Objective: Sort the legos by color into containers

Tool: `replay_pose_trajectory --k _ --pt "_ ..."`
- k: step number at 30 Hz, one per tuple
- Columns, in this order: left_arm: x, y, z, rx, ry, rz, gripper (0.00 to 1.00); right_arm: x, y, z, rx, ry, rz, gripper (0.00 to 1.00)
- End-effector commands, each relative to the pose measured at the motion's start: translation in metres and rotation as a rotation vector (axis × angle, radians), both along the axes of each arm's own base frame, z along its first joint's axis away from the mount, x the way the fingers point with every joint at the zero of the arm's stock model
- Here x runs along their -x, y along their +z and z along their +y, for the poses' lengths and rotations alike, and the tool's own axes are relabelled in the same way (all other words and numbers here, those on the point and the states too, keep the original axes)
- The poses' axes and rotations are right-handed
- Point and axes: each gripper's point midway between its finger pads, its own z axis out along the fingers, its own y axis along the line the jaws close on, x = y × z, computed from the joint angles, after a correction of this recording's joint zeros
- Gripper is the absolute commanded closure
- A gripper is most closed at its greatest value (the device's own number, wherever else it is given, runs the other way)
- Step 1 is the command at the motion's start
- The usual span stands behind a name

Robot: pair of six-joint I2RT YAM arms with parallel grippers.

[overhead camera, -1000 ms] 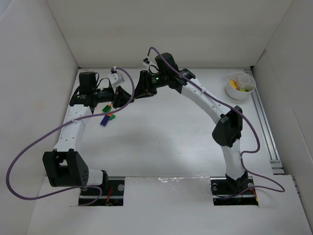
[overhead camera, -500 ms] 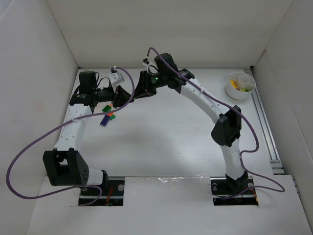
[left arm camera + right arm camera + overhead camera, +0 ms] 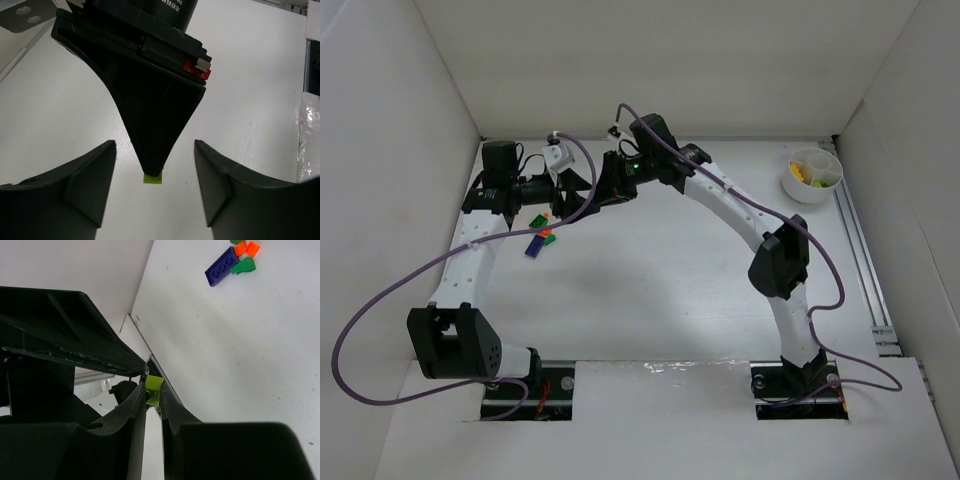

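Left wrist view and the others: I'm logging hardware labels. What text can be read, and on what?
White print on the right gripper, on its black housing at the top edge: cut off, unreadable.
Red part below it: no lettering visible.
Elsewhere: none.

At the far left of the counter [image 3: 660, 290], the right gripper [image 3: 151, 397] reached in from the right and its closed jaws sat between the spread jaws of the left gripper [image 3: 155, 150], with a small lego [image 3: 153, 178] pinched at their very tip. A cluster of loose legos [image 3: 540, 234] lay on the counter just to the near left of the two grippers. The cup [image 3: 812, 175] stood well apart in the far right corner, with a few legos in its compartments.
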Motion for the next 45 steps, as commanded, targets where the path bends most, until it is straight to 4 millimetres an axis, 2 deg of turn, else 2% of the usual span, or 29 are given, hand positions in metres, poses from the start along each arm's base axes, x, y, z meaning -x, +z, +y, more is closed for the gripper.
replay_pose_trajectory --k 1,2,4,7,8,9,10,11,12,14,15,17,18,19,20,21,22,23,24,25,27,29,31,32,34,40,42,44,45 --pt "0.002 0.026 -0.003 0.019 -0.029 -0.082 0.37 -0.003 0.019 -0.002 -0.019 -0.008 -0.065 1.00" --pt "0.003 0.024 -0.003 0.019 -0.029 -0.071 0.35 -0.002 0.013 -0.002 -0.010 -0.004 -0.065 1.00" --pt "0.003 0.017 -0.001 -0.002 -0.019 -0.068 0.30 -0.011 0.023 -0.015 -0.015 -0.032 -0.090 1.00" --pt "0.004 0.016 0.001 -0.019 -0.005 -0.070 0.20 -0.032 0.026 -0.042 0.007 -0.099 -0.118 1.00" --pt "0.008 0.013 0.001 -0.019 -0.005 -0.058 0.17 -0.048 0.024 -0.060 0.029 -0.153 -0.128 1.00" --pt "0.007 0.007 0.003 -0.029 0.009 -0.044 0.13 -0.055 0.018 -0.072 0.051 -0.181 -0.130 1.00" --pt "0.007 0.008 0.004 -0.034 0.016 -0.053 0.05 -0.063 0.024 -0.087 0.060 -0.212 -0.165 1.00" --pt "0.008 -0.003 0.005 -0.043 0.037 -0.013 0.01 -0.075 0.022 -0.102 0.086 -0.261 -0.185 1.00" --pt "0.009 -0.003 0.005 -0.037 0.042 -0.009 0.01 -0.092 0.014 -0.132 0.120 -0.326 -0.178 1.00" --pt "-0.001 -0.003 0.010 -0.024 0.100 -0.007 0.01 -0.112 0.017 -0.169 0.151 -0.405 -0.215 1.00" --pt "-0.004 -0.008 0.013 -0.009 0.132 0.028 0.01 -0.134 0.013 -0.208 0.183 -0.494 -0.210 1.00" --pt "-0.011 -0.003 0.020 0.033 0.195 0.075 0.01 -0.149 0.016 -0.253 0.212 -0.588 -0.220 1.00" --pt "-0.024 -0.006 0.027 0.020 0.271 0.095 0.01 -0.167 0.014 -0.298 0.246 -0.685 -0.227 1.00" --pt "-0.032 -0.003 0.032 0.022 0.338 0.113 0.01 -0.172 0.016 -0.321 0.263 -0.740 -0.227 1.00" --pt "-0.044 -0.014 0.037 0.020 0.400 0.185 0.01 -0.179 0.018 -0.344 0.283 -0.788 -0.243 1.00" --pt "-0.050 -0.011 0.042 0.000 0.436 0.207 0.01 -0.183 0.022 -0.366 0.301 -0.835 -0.256 1.00" --pt "-0.054 -0.013 0.044 -0.017 0.441 0.222 0.01 -0.189 0.021 -0.405 0.331 -0.922 -0.251 1.00" --pt "-0.058 -0.022 0.044 -0.031 0.438 0.253 0.01 -0.191 0.020 -0.422 0.348 -0.953 -0.255 1.00" --pt "-0.059 -0.019 0.045 -0.030 0.450 0.258 0.01 -0.192 0.019 -0.437 0.367 -0.979 -0.261 1.00" --pt "-0.064 -0.017 0.045 -0.028 0.450 0.249 0.01 -0.193 0.018 -0.462 0.400 -1.034 -0.264 1.00" --pt "-0.065 -0.015 0.044 -0.015 0.456 0.249 0.01 -0.192 0.022 -0.484 0.440 -1.074 -0.289 1.00" --pt "-0.073 -0.013 0.051 -0.020 0.519 0.249 0.01 -0.189 0.014 -0.513 0.482 -1.125 -0.276 1.00" --pt "-0.076 -0.021 0.054 -0.035 0.536 0.276 0.01 -0.186 0.010 -0.529 0.498 -1.145 -0.266 1.00" --pt "-0.077 -0.023 0.055 -0.050 0.529 0.273 0.01 -0.185 -0.001 -0.539 0.524 -1.152 -0.243 1.00" --pt "-0.076 -0.029 0.053 -0.052 0.521 0.296 0.01 -0.184 0.001 -0.559 0.548 -1.185 -0.242 1.00" --pt "-0.076 -0.026 0.051 -0.046 0.500 0.282 0.01 -0.178 -0.015 -0.589 0.659 -1.244 -0.218 1.00" --pt "-0.079 -0.033 0.051 -0.050 0.500 0.300 0.01 -0.180 -0.020 -0.595 0.689 -1.257 -0.219 1.00" --pt "-0.081 -0.032 0.051 -0.050 0.500 0.298 0.01 -0.179 -0.020 -0.600 0.709 -1.274 -0.219 1.00" --pt "-0.083 -0.029 0.051 -0.048 0.500 0.289 0.01 -0.179 -0.028 -0.600 0.717 -1.266 -0.198 1.00"
